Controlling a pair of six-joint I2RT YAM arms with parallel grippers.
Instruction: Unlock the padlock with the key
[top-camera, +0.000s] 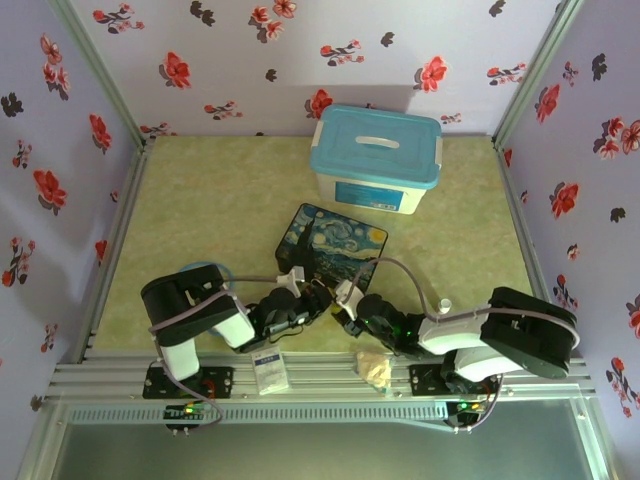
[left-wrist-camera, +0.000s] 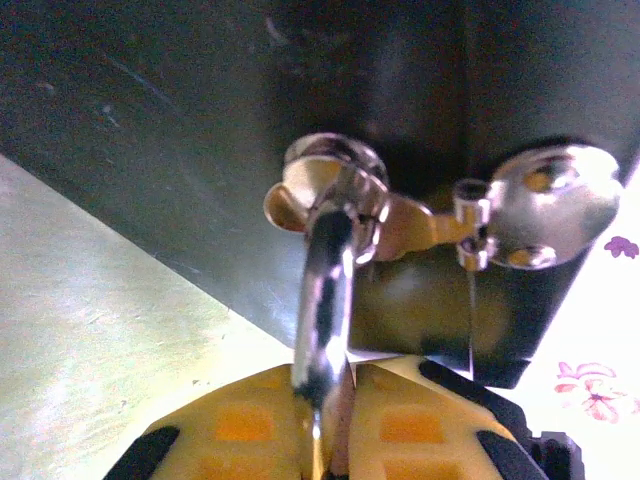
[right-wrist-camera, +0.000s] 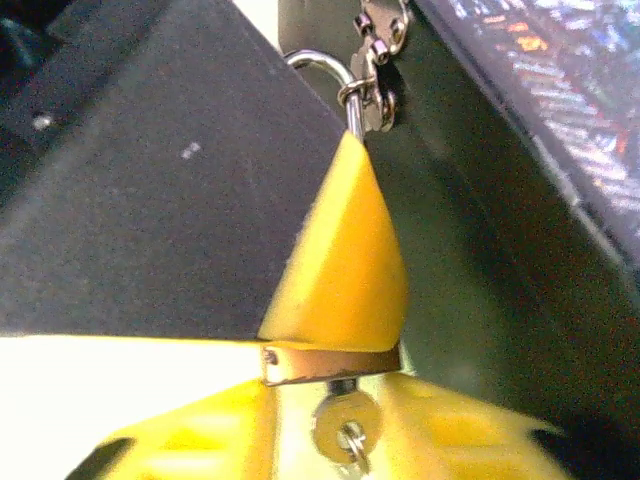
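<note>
the padlock (right-wrist-camera: 330, 362) hangs by its shackle (left-wrist-camera: 325, 300) from the painted tin's clasp (left-wrist-camera: 400, 225), clamped in my left hand (left-wrist-camera: 345, 400), keyhole toward my right hand (right-wrist-camera: 338, 440). the key (right-wrist-camera: 345, 422) sits in it, in line with the lock; whether my right fingers (right-wrist-camera: 200, 445) pinch it i cannot tell.

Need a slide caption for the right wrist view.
Key sits in the brass padlock, whose shackle hooks through the clasp of the dark tin.
</note>
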